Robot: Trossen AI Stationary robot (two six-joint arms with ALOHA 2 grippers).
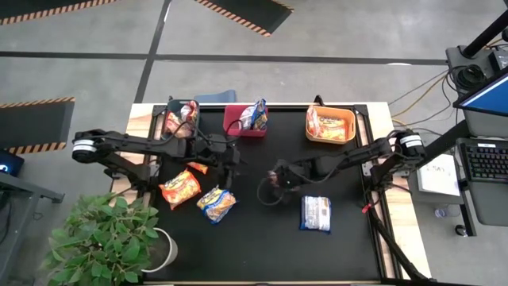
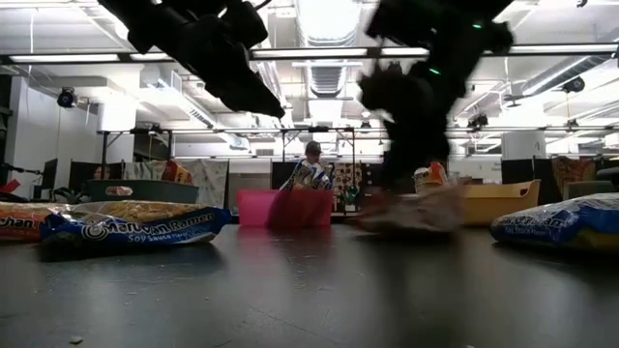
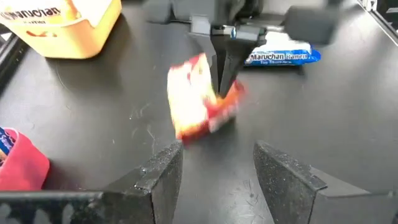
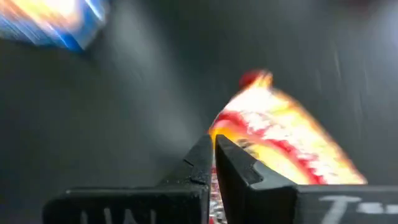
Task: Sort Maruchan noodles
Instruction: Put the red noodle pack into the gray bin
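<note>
Table mat (image 1: 262,238) black. Bins: dark grey (image 1: 171,107), red (image 1: 235,121), orange (image 1: 343,119). Held packet (image 3: 202,99) red-orange, yellow. Packet (image 1: 316,213) silver-white, blue. Packet (image 1: 216,203) blue-yellow.

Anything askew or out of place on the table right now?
Nothing spilled or damaged. The right claw is shut on one edge of a red-orange packet, so it hangs tilted. The other loose packets lie flat on the mat.

Loose on table: four noodle packets (image 1: 180,189). Bins (image 1: 330,125): three, each containing packets, number indeterminate. Arms: two. Potted plant (image 1: 103,238): one.
</note>
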